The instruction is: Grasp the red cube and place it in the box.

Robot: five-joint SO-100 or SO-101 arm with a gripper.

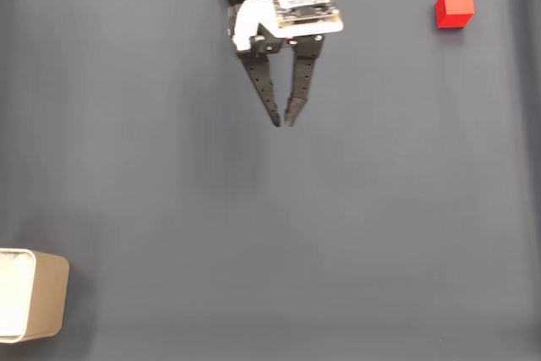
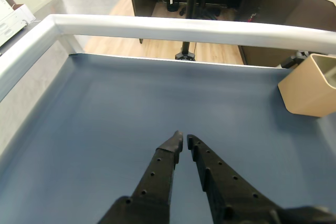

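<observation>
In the fixed view the red cube [image 1: 455, 8] rests on the dark mat near the top right corner. The beige box [image 1: 32, 295] with a white interior stands at the bottom left edge. My gripper [image 1: 283, 121] hangs from the top centre, black fingers pointing down the picture, tips nearly touching with nothing between them. It is far from both cube and box. In the wrist view the gripper [image 2: 183, 140] points across the bare mat, and the box [image 2: 310, 85] sits at the right edge.
A dark blue-grey mat [image 1: 270, 226] covers the table. In the wrist view a white raised rim [image 2: 184, 27] borders the mat's far and left sides, with wooden floor and dark furniture beyond it.
</observation>
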